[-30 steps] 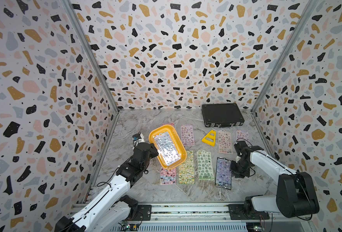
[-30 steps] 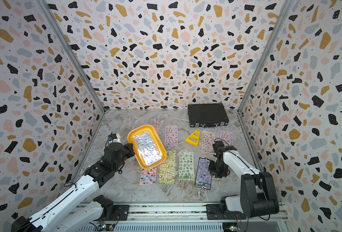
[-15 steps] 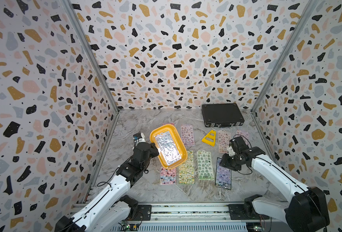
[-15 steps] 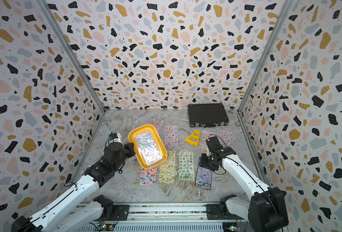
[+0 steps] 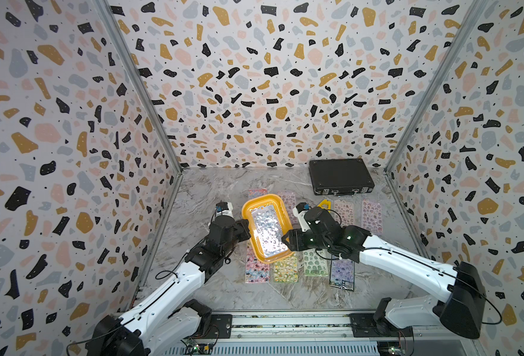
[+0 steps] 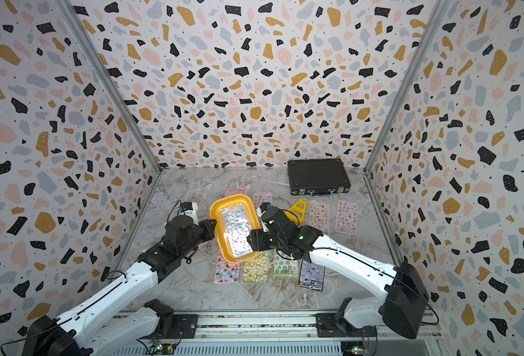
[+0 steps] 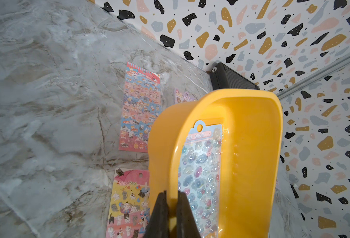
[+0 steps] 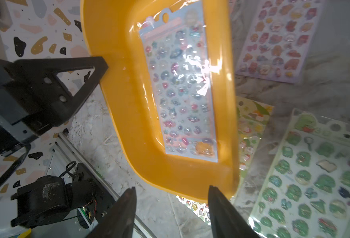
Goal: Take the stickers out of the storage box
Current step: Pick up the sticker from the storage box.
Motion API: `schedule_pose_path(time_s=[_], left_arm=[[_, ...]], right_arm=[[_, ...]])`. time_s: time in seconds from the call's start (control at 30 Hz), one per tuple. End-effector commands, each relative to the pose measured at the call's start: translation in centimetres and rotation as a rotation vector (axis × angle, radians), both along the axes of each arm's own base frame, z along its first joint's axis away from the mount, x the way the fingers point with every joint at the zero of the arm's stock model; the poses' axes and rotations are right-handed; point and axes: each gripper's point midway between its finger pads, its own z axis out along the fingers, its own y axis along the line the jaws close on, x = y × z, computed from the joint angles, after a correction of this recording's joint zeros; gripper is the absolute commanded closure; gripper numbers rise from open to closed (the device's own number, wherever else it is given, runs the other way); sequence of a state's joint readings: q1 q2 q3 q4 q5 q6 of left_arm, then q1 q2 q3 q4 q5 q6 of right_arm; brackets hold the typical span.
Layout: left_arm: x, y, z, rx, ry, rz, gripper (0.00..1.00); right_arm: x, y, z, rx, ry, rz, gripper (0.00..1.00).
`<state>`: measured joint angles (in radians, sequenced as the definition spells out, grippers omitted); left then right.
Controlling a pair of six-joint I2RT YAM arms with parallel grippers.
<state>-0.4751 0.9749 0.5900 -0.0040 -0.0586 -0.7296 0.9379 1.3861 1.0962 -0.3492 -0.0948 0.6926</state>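
Note:
The yellow-orange storage box (image 5: 262, 256) (image 6: 233, 258) is tilted up off the table, its open side facing the right arm. My left gripper (image 5: 246, 231) (image 7: 172, 193) is shut on its long rim (image 7: 173, 164). One glossy sheet of stickers (image 5: 265, 231) (image 7: 200, 171) (image 8: 182, 86) lies flat against the box floor. My right gripper (image 5: 286, 241) (image 8: 171, 187) is open and empty just before the box's near corner (image 8: 170, 175). Several other sticker sheets (image 5: 314, 265) lie flat on the table, among them a purple sheet (image 5: 342, 272).
A black briefcase (image 5: 340, 175) lies shut at the back right. A yellow triangular piece (image 5: 324, 204) sits behind the right wrist. Pink sheets (image 5: 343, 211) lie right of it, and a pink cat sheet (image 5: 254, 268) lies under the box. Patterned walls enclose three sides.
My right gripper has left the purple sheet on the table, risen and swung left to the box's near corner, its jaws opening. The left gripper keeps the tilted box.

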Motion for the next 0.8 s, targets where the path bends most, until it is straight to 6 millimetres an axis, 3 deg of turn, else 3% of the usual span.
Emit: schedule_pose_path(time_s=[0.0,0.2,0.4,0.57,0.77], left_arm=[[0.8,-1.7,4.3,-0.053,-0.125,-0.054,1.00],[0.7,-2.2,4.6,-0.050,-0.144,-0.075,1.00],[0.4,-3.0,5.1,-0.072,-0.180,-0.108,1.00],[0.0,-3.6,6.1,-0.108,-0.225,-0.143,1.00],[-0.3,-3.9,6.6,-0.133,-0.249,-0.161,1.00]], right_arm=[[1.5,1.6,-0.3,-0.055,-0.043,0.010,0.39],[4.9,1.0,-3.1,-0.207,-0.109,-0.098,0.33],[6.8,0.8,-5.2,-0.303,-0.141,-0.156,0.27],[7.4,1.2,-7.6,-0.328,-0.120,-0.170,0.22],[7.9,1.6,-8.9,-0.291,-0.065,-0.175,0.18]])
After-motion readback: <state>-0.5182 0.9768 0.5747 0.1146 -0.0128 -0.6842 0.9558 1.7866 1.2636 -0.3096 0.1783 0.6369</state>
